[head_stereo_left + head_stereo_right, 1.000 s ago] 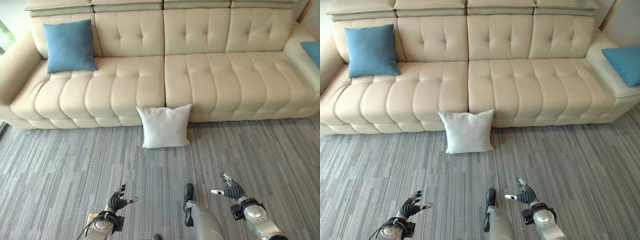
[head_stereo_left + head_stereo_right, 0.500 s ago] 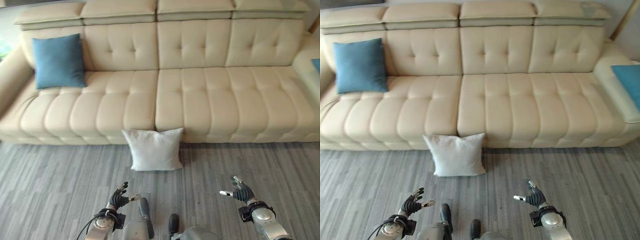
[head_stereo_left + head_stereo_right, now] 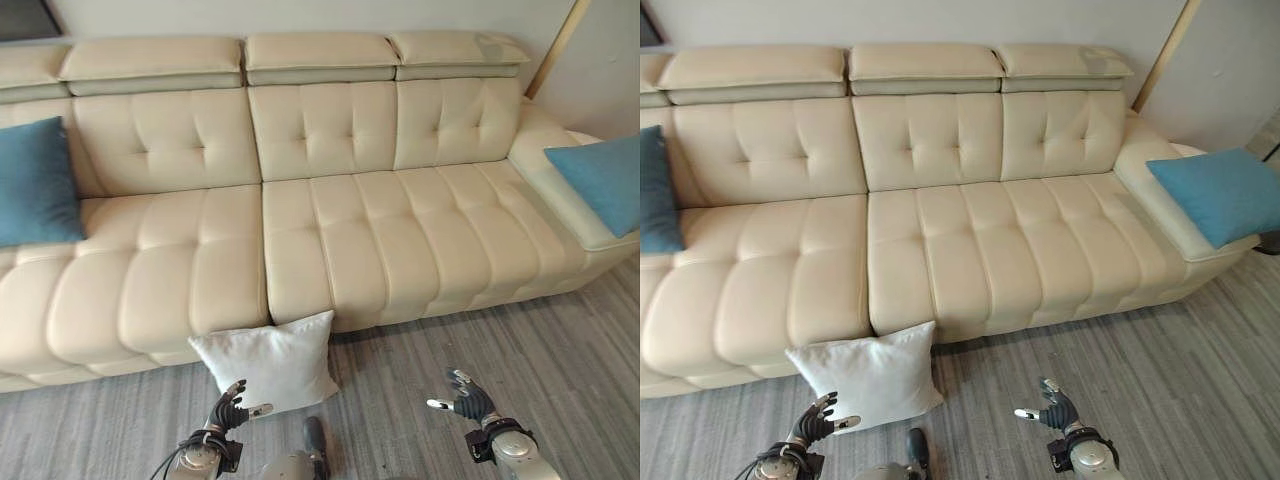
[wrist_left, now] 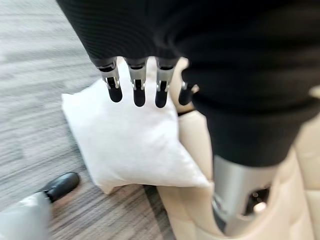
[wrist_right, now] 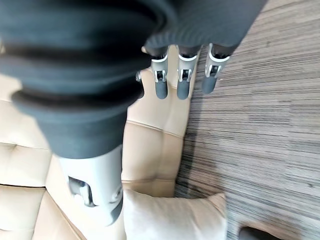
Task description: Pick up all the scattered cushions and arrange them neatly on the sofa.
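Note:
A white cushion (image 3: 265, 362) leans on the floor against the front of the cream sofa (image 3: 330, 230). One blue cushion (image 3: 35, 180) stands against the backrest at the sofa's left end. Another blue cushion (image 3: 600, 180) lies on the sofa's right end. My left hand (image 3: 228, 408) hovers low just in front of the white cushion, open and holding nothing. In the left wrist view its fingers (image 4: 137, 90) hang straight above the white cushion (image 4: 130, 145). My right hand (image 3: 468, 398) is open over the carpet, to the right of the white cushion, with nothing in it.
Grey striped carpet (image 3: 560, 350) runs along the sofa's front. A slanted wooden strip (image 3: 553, 45) stands against the wall behind the sofa's right end. A dark frame (image 3: 20, 18) hangs at the back left.
The camera has moved closer and turned right, so the sofa and cushions sit further left in view. The white cushion now lies right beyond my left hand. Both hands stay open.

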Motion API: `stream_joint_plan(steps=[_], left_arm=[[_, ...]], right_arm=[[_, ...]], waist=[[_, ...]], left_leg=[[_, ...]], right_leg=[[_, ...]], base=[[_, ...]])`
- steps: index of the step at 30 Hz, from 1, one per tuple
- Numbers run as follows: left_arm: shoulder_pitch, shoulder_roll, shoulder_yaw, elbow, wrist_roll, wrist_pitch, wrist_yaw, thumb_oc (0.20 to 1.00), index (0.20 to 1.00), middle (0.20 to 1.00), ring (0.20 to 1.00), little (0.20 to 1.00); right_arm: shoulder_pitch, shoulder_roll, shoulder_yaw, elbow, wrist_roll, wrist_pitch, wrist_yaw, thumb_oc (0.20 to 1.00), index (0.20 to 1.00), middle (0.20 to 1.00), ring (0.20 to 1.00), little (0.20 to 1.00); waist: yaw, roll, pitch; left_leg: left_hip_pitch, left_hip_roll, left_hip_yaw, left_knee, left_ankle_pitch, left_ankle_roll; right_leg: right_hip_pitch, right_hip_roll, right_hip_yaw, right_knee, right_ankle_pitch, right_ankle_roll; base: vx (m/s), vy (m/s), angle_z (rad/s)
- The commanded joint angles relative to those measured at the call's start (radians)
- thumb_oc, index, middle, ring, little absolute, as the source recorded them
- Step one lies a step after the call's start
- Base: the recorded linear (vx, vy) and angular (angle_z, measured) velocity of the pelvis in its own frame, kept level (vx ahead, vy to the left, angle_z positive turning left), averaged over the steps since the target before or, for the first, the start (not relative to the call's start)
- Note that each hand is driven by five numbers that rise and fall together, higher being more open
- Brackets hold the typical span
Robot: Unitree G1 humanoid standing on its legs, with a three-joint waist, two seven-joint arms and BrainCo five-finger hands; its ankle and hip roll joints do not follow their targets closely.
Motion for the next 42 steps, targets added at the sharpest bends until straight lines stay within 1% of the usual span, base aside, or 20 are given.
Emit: stream_joint_plan(steps=[1,2,3,4,5,6,8,13,17,19,22,25,28,29,30,32,33,36,39,42], left_arm=[[-0.020,0.031,0.010,-0.055,0.009,-0.037,0.020,1.000,1.000,1.000,1.000,1.000],[-0.026,0.033,0.011,-0.045,0.005,-0.039,0.023,1.000,1.000,1.000,1.000,1.000],[-0.026,0.033,0.011,-0.045,0.005,-0.039,0.023,1.000,1.000,1.000,1.000,1.000],[-0.029,0.034,0.011,-0.040,0.005,-0.040,0.022,1.000,1.000,1.000,1.000,1.000],[-0.033,0.032,0.008,-0.014,0.007,-0.039,0.030,1.000,1.000,1.000,1.000,1.000],[-0.031,0.032,0.008,-0.019,0.008,-0.039,0.032,1.000,1.000,1.000,1.000,1.000],[-0.025,0.022,-0.002,-0.008,0.017,-0.038,0.018,1.000,1.000,1.000,1.000,1.000],[-0.009,0.009,-0.017,-0.036,0.027,-0.038,-0.004,1.000,1.000,1.000,1.000,1.000],[-0.001,0.006,-0.019,-0.030,0.032,-0.035,-0.005,1.000,1.000,1.000,1.000,1.000],[-0.012,0.006,-0.018,-0.020,0.021,-0.032,0.005,1.000,1.000,1.000,1.000,1.000],[-0.035,0.007,-0.027,-0.021,0.004,-0.031,0.015,1.000,1.000,1.000,1.000,1.000],[-0.034,0.005,-0.028,-0.019,0.003,-0.030,0.014,1.000,1.000,1.000,1.000,1.000],[-0.031,0.014,-0.025,-0.021,0.012,-0.032,0.017,1.000,1.000,1.000,1.000,1.000],[-0.033,0.021,-0.019,-0.025,0.011,-0.031,0.020,1.000,1.000,1.000,1.000,1.000],[-0.034,0.021,-0.018,-0.025,0.011,-0.031,0.019,1.000,1.000,1.000,1.000,1.000],[-0.045,0.041,-0.003,-0.030,0.008,-0.030,0.029,1.000,1.000,1.000,1.000,1.000],[-0.054,0.057,0.009,-0.029,0.003,-0.031,0.036,1.000,1.000,1.000,1.000,1.000],[-0.055,0.066,0.027,-0.024,-0.006,-0.037,0.039,1.000,1.000,1.000,1.000,1.000],[-0.073,0.086,0.048,-0.015,-0.036,-0.054,0.060,1.000,1.000,1.000,1.000,1.000],[-0.101,0.091,0.073,-0.034,-0.090,-0.064,0.072,1.000,1.000,1.000,1.000,1.000]], right_arm=[[-0.083,-0.006,-0.024,-0.020,-0.003,-0.032,-0.001,1.000,1.000,1.000,1.000,1.000],[-0.086,-0.005,-0.015,-0.021,-0.007,-0.032,-0.001,1.000,1.000,1.000,1.000,1.000],[-0.086,-0.005,-0.015,-0.021,-0.007,-0.032,-0.001,1.000,1.000,1.000,1.000,1.000],[-0.088,-0.007,-0.012,-0.019,-0.007,-0.031,0.000,1.000,1.000,1.000,1.000,1.000],[-0.093,-0.013,0.005,-0.003,-0.009,-0.031,-0.004,1.000,1.000,1.000,1.000,1.000],[-0.099,-0.014,0.000,0.005,-0.007,-0.032,-0.009,1.000,1.000,1.000,1.000,1.000],[-0.078,-0.012,0.000,0.003,0.002,-0.033,-0.005,1.000,1.000,1.000,1.000,1.000],[-0.050,-0.028,-0.043,0.018,0.023,-0.033,-0.010,1.000,1.000,1.000,1.000,1.000],[-0.048,-0.031,-0.048,0.032,0.024,-0.031,-0.012,1.000,1.000,1.000,1.000,1.000],[-0.041,-0.032,-0.049,0.036,0.030,-0.029,-0.009,1.000,1.000,1.000,1.000,1.000],[-0.037,-0.034,-0.053,0.037,0.038,-0.028,-0.012,1.000,1.000,1.000,1.000,1.000],[-0.029,-0.031,-0.063,0.037,0.036,-0.026,-0.006,1.000,1.000,1.000,1.000,1.000],[-0.045,-0.023,-0.052,0.031,0.012,-0.020,-0.006,1.000,1.000,1.000,1.000,1.000],[-0.059,-0.019,-0.046,0.029,0.007,-0.019,-0.007,1.000,1.000,1.000,1.000,1.000],[-0.059,-0.019,-0.046,0.030,0.007,-0.019,-0.007,1.000,1.000,1.000,1.000,1.000],[-0.088,-0.012,-0.034,0.025,0.002,-0.018,-0.011,1.000,1.000,1.000,1.000,1.000],[-0.110,-0.007,-0.021,0.025,-0.001,-0.023,-0.015,1.000,1.000,1.000,1.000,1.000],[-0.120,-0.007,-0.015,0.038,-0.013,-0.022,-0.024,1.000,1.000,1.000,1.000,1.000],[-0.154,-0.014,-0.011,0.092,-0.015,-0.023,-0.046,1.000,1.000,1.000,1.000,1.000],[-0.185,-0.016,-0.019,0.111,0.001,-0.025,-0.065,1.000,1.000,1.000,1.000,1.000]], waist=[[0.058,0.005,0.013],[0.053,0.008,0.009],[0.052,0.008,0.010],[0.048,0.011,0.010],[0.039,0.016,0.017],[0.034,0.021,0.027],[0.023,0.012,0.034],[0.010,0.012,0.049],[0.003,0.007,0.045],[0.001,0.001,0.029],[0.002,-0.004,0.028],[-0.002,0.005,0.023],[0.005,0.004,0.026],[0.011,0.004,0.031],[0.013,0.003,0.030],[0.021,0.007,0.049],[0.028,0.021,0.064],[0.026,0.030,0.067],[0.037,0.029,0.078],[0.049,0.019,0.108]], left_leg=[[-0.028,0.133,0.009,0.066,-0.046,-0.205],[-0.003,0.126,0.006,0.040,-0.045,-0.204],[-0.001,0.125,0.005,0.038,-0.044,-0.204],[0.011,0.122,0.000,0.027,-0.043,-0.205],[0.032,0.121,-0.005,0.005,-0.043,-0.207],[0.038,0.125,-0.016,0.009,-0.040,-0.209],[0.043,0.113,-0.023,0.024,-0.044,-0.211],[0.003,0.106,-0.007,0.132,-0.071,-0.251],[-0.008,0.147,-0.009,0.166,-0.084,-0.259],[-0.006,0.209,-0.040,0.138,-0.061,-0.276],[-0.035,0.260,-0.073,0.130,-0.023,-0.295],[-0.018,0.252,-0.079,0.113,-0.037,-0.297],[0.000,0.200,-0.073,0.116,-0.085,-0.269],[0.006,0.188,-0.062,0.115,-0.096,-0.254],[0.006,0.188,-0.059,0.115,-0.096,-0.254],[0.015,0.171,-0.043,0.113,-0.108,-0.225],[0.027,0.168,-0.032,0.105,-0.116,-0.211],[0.051,0.143,-0.050,0.088,-0.117,-0.205],[0.045,0.128,-0.065,0.090,-0.122,-0.210],[-0.016,0.110,-0.078,0.133,-0.129,-0.209]], right_leg=[[-0.008,-0.153,0.005,-0.201,0.267,0.072],[-0.028,-0.122,-0.004,-0.232,0.249,0.060],[-0.026,-0.122,-0.005,-0.231,0.247,0.060],[-0.037,-0.097,0.001,-0.251,0.229,0.051],[-0.085,-0.049,0.001,-0.303,0.201,0.019],[-0.102,-0.055,-0.011,-0.290,0.201,0.023],[-0.060,-0.037,0.012,-0.342,0.181,-0.003],[-0.022,-0.050,-0.028,-0.384,0.177,-0.029],[-0.013,-0.071,-0.039,-0.389,0.175,-0.032],[-0.010,-0.099,-0.043,-0.395,0.170,-0.022],[0.004,-0.121,-0.050,-0.398,0.158,-0.013],[0.021,-0.135,-0.053,-0.394,0.150,-0.001],[-0.011,-0.192,-0.020,-0.346,0.199,0.031],[-0.040,-0.211,-0.012,-0.304,0.235,0.043],[-0.043,-0.212,-0.009,-0.301,0.234,0.043],[-0.106,-0.236,0.001,-0.192,0.296,0.054],[-0.153,-0.246,-0.023,-0.122,0.307,0.053],[-0.184,-0.207,-0.020,-0.148,0.274,0.037],[-0.178,-0.221,-0.081,-0.261,0.249,0.035],[-0.221,-0.196,-0.025,-0.250,0.239,0.027]], base=[[0.11,0.042,0.22],[0.07,0.025,0.16],[0.10,0.025,0.04],[0.09,-0.035,0.25],[0.09,-0.047,0.22],[0.08,-0.067,0.17],[0.05,-0.061,0.06],[-0.02,-0.008,0.48],[0.02,0.104,0.41],[0.11,0.189,0.20],[0.14,0.207,0.02],[0.15,0.220,0.08],[0.19,0.366,-0.16],[0.05,0.182,-0.17],[0.03,0.177,-0.35],[0.05,0.248,-0.54],[0.09,0.270,-0.53],[0.12,0.128,-0.23],[0.08,-0.019,0.14],[-0.08,-0.039,0.28]])
